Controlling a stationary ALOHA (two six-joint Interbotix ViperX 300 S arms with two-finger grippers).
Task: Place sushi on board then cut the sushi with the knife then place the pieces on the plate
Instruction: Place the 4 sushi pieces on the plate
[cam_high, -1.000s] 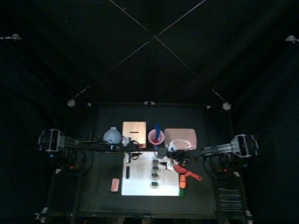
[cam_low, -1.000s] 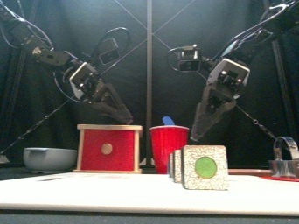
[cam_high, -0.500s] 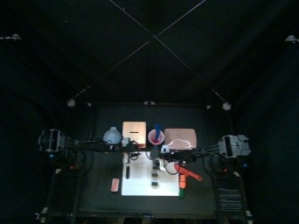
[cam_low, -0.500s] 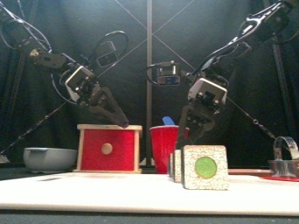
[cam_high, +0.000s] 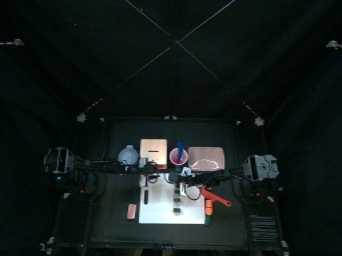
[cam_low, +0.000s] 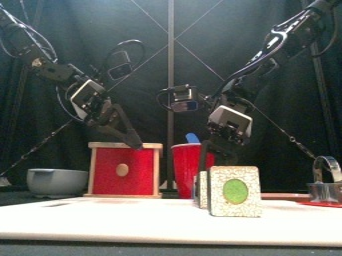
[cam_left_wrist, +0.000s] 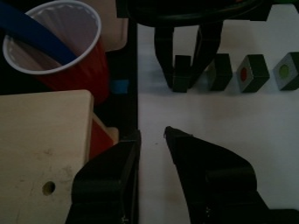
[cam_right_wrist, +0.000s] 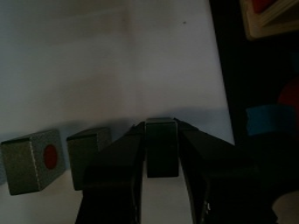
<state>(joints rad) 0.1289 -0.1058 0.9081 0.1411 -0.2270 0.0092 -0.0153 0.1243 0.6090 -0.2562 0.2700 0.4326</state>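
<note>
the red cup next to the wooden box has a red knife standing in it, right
Not quite: the knife standing in the red cup next to the wooden box is blue, not red. The front view shows its blue tip above the cup's rim.

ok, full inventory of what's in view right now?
cutting board: one, white, table front-centre
sushi pieces: at least four, dark green, in a row on the board
red cup: one, behind the board
blue knife: one, standing in the cup
red knife: one, by the board's right edge
wooden box: one, pale with a red front, left of the cup
bowl: one, blue-grey, left of the box
pink tray: one, right of the cup
metal cutter: one, at the red knife
small red item: one, left of the board, unidentifiable
left gripper: open, above the board near the box
right gripper: low at the end sushi piece
</note>
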